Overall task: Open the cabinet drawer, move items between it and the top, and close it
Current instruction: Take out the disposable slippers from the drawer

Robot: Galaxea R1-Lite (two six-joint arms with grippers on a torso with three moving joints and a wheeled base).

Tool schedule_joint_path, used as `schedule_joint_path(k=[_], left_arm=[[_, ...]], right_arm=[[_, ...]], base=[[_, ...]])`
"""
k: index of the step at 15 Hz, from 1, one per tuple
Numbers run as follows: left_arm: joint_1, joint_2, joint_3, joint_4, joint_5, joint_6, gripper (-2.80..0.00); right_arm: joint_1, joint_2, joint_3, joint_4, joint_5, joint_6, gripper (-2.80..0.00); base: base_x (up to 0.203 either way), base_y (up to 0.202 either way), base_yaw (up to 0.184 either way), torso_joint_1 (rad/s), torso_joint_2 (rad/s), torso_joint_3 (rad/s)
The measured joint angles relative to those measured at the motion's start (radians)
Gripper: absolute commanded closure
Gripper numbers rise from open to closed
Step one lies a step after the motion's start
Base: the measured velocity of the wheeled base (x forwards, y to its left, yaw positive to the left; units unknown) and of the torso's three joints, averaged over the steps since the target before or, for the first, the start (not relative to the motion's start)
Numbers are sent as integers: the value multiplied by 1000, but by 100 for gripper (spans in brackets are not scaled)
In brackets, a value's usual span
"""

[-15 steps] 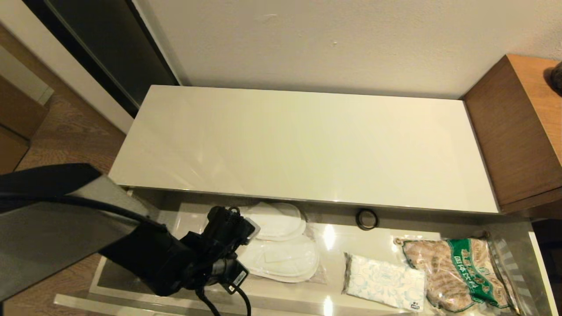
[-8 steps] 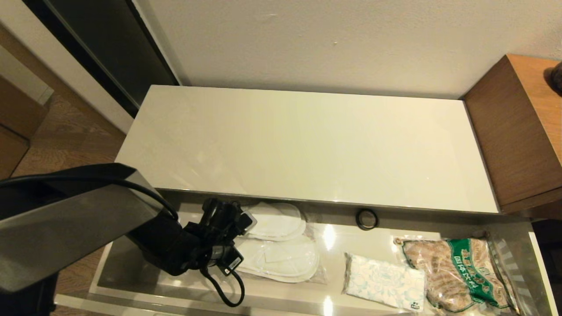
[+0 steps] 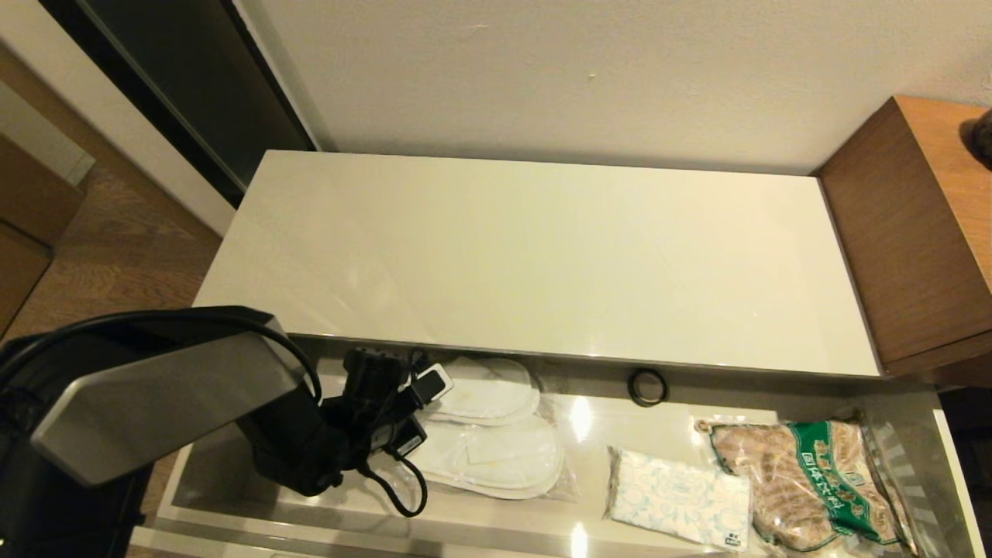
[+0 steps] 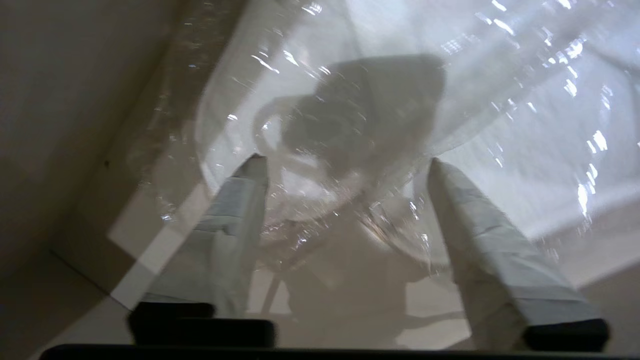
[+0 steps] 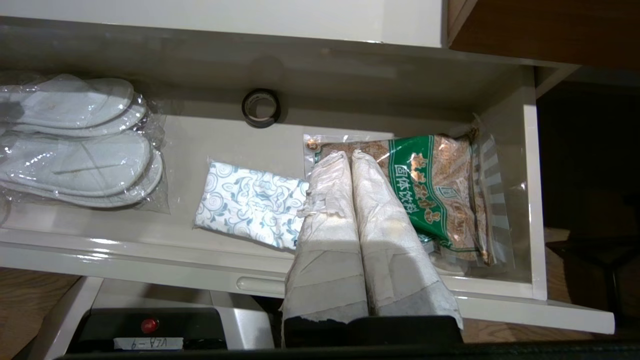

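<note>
Down inside the open cabinet drawer (image 3: 232,473), the left gripper (image 4: 345,165) has its two taped fingers (image 4: 235,210) spread wide apart, their tips against the crinkled clear plastic bag of the white slippers (image 3: 492,430), with nothing clamped between them. The slippers lie in the drawer's left half, just in front of the front edge of the glossy cream top (image 3: 542,256). To their right rests the tissue pack (image 3: 678,496), white with a teal swirl print, and touching its right end is a food bag (image 3: 810,480) of brown pieces whose green label carries white Chinese characters, too small to read with certainty. A black tape roll (image 3: 647,386) stands against the drawer's back wall. The right gripper (image 5: 350,157) hangs above the drawer with its fingers pressed together, empty. A tag on the robot base (image 5: 150,327) bears handwriting, seen upside down.
</note>
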Motion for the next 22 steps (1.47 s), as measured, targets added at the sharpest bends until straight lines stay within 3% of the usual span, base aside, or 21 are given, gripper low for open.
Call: schedule_joint_path(k=[5, 9, 22], left_arm=[[1, -48, 49, 0, -57, 96, -280], [10, -55, 66, 17, -162, 260, -280], [2, 105, -36, -14, -186, 277, -280]], right_arm=[[0, 0, 0, 0, 0, 0, 0], [0, 0, 0, 0, 0, 0, 0], [0, 0, 0, 0, 1, 0, 0]], base=[[0, 0, 0, 0, 0, 0], [0, 0, 0, 0, 0, 0], [0, 0, 0, 0, 0, 0]])
